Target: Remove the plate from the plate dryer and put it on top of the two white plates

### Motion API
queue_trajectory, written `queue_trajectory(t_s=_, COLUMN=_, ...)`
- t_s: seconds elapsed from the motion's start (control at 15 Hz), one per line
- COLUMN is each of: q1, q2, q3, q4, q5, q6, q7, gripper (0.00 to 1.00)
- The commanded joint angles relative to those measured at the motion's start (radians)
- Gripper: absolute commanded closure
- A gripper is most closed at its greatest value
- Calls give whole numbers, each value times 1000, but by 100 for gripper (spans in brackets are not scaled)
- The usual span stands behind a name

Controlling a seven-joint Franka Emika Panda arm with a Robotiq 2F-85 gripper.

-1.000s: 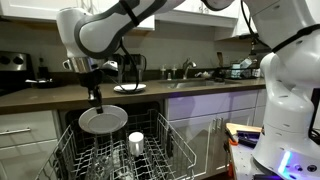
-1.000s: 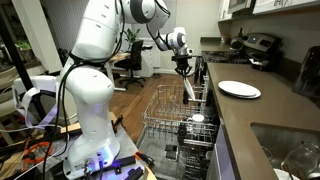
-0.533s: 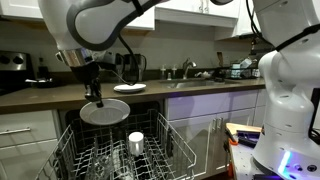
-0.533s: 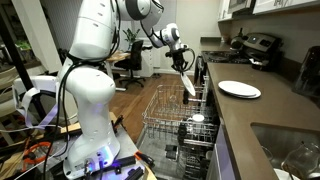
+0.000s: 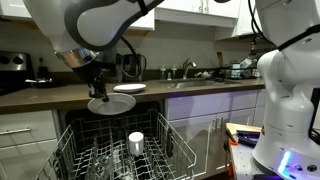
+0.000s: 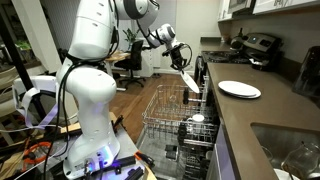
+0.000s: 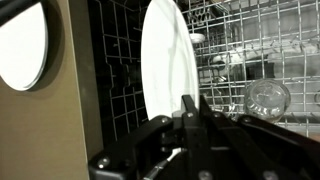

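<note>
Plate aloft, one only, rim pinched tight by gripper.
Open air above plate dryer; two white plates, one stack, near counter edge.

Dark countertop over white cabinets; wooden floor; bright room behind.

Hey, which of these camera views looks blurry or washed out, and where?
Wrist view: the plate is blown out to featureless white, and the gripper below it is dark and soft. In an exterior view the arm near the lens is blurred, while the plate dryer looks fairly sharp.
</note>
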Motion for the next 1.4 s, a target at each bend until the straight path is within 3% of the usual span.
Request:
queue_trajectory(t_s=0.0, q1=14, q2=-31, q3=-3, q4=-14, q5=-81, q6=-66, q7=53, gripper=94)
queue_trajectory(t_s=0.8, q1=40, q2=-51, q3=35, q4=13, q5=-206, q6=-259, q7=126, gripper=94)
queue_trajectory(t_s=1.33, q1=14, q2=-59, q3=36, q4=6, q5=-292, q6=-287, q7=132, gripper=94)
